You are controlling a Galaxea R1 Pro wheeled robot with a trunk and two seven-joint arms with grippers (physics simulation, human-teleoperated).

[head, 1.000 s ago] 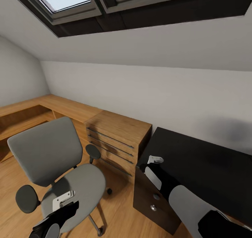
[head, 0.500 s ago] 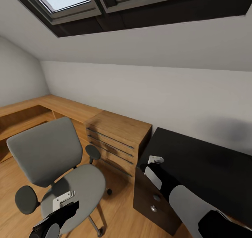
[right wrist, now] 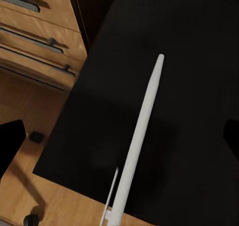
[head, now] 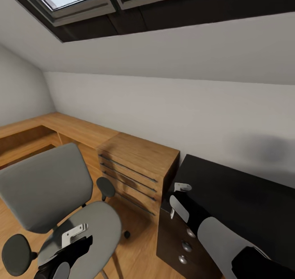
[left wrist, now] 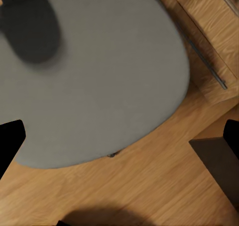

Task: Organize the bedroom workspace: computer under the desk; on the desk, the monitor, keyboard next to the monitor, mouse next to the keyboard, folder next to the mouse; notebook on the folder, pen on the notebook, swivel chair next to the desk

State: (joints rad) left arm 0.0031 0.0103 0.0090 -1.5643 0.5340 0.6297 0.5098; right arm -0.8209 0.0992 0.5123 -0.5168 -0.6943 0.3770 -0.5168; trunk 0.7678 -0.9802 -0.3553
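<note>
Right tool (right wrist: 117, 221), spread, hangs above the pen (right wrist: 139, 136) on the black table (head: 237, 197); left tool (left wrist: 119, 136), spread, hangs above the swivel chair (head: 82, 225) seat. Risk: the thin pen slips or rolls off.

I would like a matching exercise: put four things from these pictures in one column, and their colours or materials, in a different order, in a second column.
Things:
1. upholstered swivel chair
2. matte-topped desk
3. thin pen
4. chest of drawers with long bar handles

Colours:
A. white
B. light wood
C. grey
D. black

Pairs: 1-C, 2-D, 3-A, 4-B
</note>
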